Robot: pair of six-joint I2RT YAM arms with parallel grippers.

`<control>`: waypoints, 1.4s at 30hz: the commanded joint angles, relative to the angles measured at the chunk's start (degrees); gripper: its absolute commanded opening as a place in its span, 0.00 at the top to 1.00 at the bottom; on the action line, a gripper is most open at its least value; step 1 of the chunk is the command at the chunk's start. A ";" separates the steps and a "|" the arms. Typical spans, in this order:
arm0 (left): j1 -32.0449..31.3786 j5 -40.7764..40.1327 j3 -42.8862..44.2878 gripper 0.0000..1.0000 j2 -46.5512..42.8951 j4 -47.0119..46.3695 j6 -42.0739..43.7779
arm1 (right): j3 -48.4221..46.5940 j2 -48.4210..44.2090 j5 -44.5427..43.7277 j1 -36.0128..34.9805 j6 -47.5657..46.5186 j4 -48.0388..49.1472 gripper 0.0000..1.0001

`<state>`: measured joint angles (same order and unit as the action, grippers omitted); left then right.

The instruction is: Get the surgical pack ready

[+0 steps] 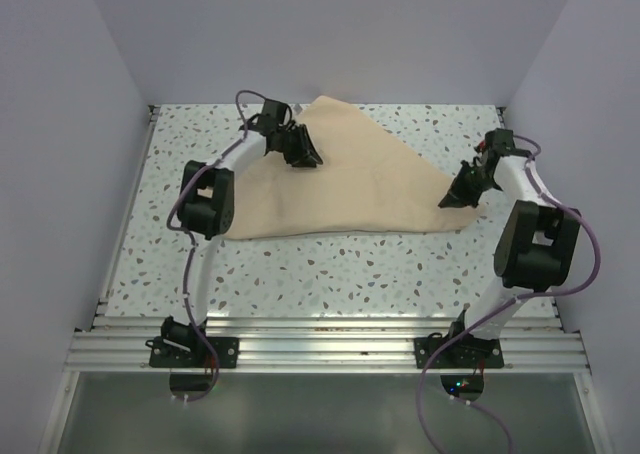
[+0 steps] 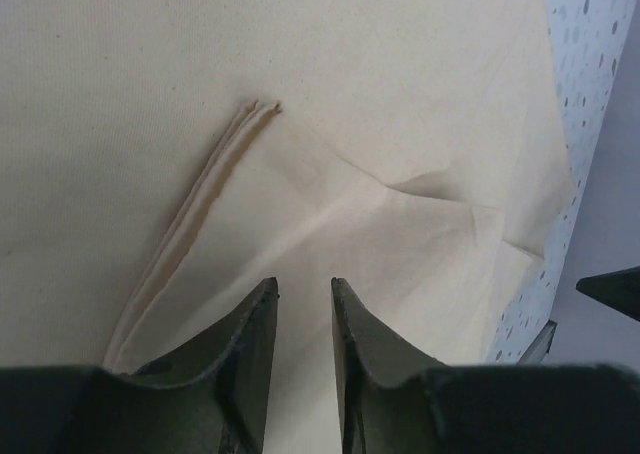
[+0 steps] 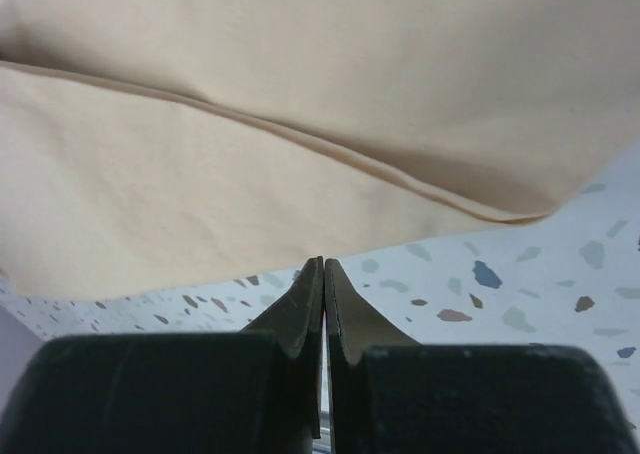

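Left gripper (image 2: 305, 286) slightly spread above the folded beige cloth (image 1: 350, 189), pinching nothing; right gripper (image 3: 323, 264) pressed together, empty, just beside the cloth's right corner.

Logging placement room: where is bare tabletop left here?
Free: the speckled white tabletop between the metal rail and the big beige cloth, plus the far-right corner. Crowded: the cloth's far-left part under the left pincer, its right tip beside the right pincer.
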<state>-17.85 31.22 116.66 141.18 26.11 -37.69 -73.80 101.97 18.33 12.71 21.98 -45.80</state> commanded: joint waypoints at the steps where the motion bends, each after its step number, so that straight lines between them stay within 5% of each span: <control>1: 2.11 -2.04 -0.12 0.67 -10.22 1.58 3.59 | -5.64 -3.27 -1.19 -4.70 1.31 -2.97 1.00; 9: 8.79 -13.89 -2.92 0.53 -24.43 10.44 8.59 | -23.92 3.75 -3.30 -23.49 1.92 -6.41 0.99; 13: 14.05 -21.01 -18.34 0.40 -33.85 10.98 9.92 | -31.38 8.84 -2.07 -32.20 4.64 -2.64 1.00; 18: 26.18 -20.42 -32.71 0.26 -42.73 9.22 11.50 | -37.71 16.14 -3.91 -44.16 6.68 2.03 1.00; 22: 31.81 -19.96 -37.20 0.08 -43.36 9.66 14.48 | -45.01 23.43 -8.30 -51.02 4.83 -0.42 1.00; 27: 33.92 -21.12 -37.21 0.01 -38.01 10.54 13.97 | -46.17 26.69 -12.35 -54.11 7.28 2.54 1.00; 34: 36.74 -25.69 -33.87 0.09 -32.64 13.97 13.17 | -51.09 31.96 -12.79 -55.69 7.90 2.73 1.00; 42: 37.62 -19.72 -36.86 0.24 -29.30 9.05 13.26 | -54.87 35.40 -12.17 -55.95 10.28 2.91 1.00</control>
<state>19.64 8.47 79.88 110.28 38.06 -25.28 -125.29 136.66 6.94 -42.78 30.70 -43.92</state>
